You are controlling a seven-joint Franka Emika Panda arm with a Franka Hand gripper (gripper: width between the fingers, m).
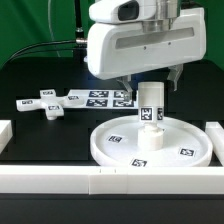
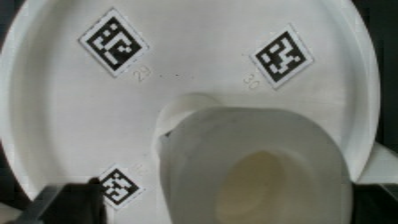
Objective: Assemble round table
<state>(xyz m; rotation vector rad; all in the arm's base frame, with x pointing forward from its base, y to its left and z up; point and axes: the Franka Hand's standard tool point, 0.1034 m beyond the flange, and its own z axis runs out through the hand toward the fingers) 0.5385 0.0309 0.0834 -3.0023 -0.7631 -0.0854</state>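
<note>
The large rimmed round disc [image 1: 150, 148] lies flat on the black table near the front. The short cylinder leg [image 1: 151, 115] stands upright on its centre, with a tag on its side. My gripper [image 1: 152, 84] hangs just above the leg's top, open, with a finger on each side and a gap to the leg. In the wrist view the leg's hollow top [image 2: 249, 165] sits between my dark fingertips [image 2: 68, 200], over the disc [image 2: 71, 110]. The flat cross-shaped piece [image 1: 45, 103] lies apart on the table at the exterior view's left.
The marker board [image 1: 108, 97] lies behind the disc. White border rails run along the front [image 1: 100, 180], the exterior view's left [image 1: 5, 133] and right [image 1: 215, 135]. A green backdrop stands behind.
</note>
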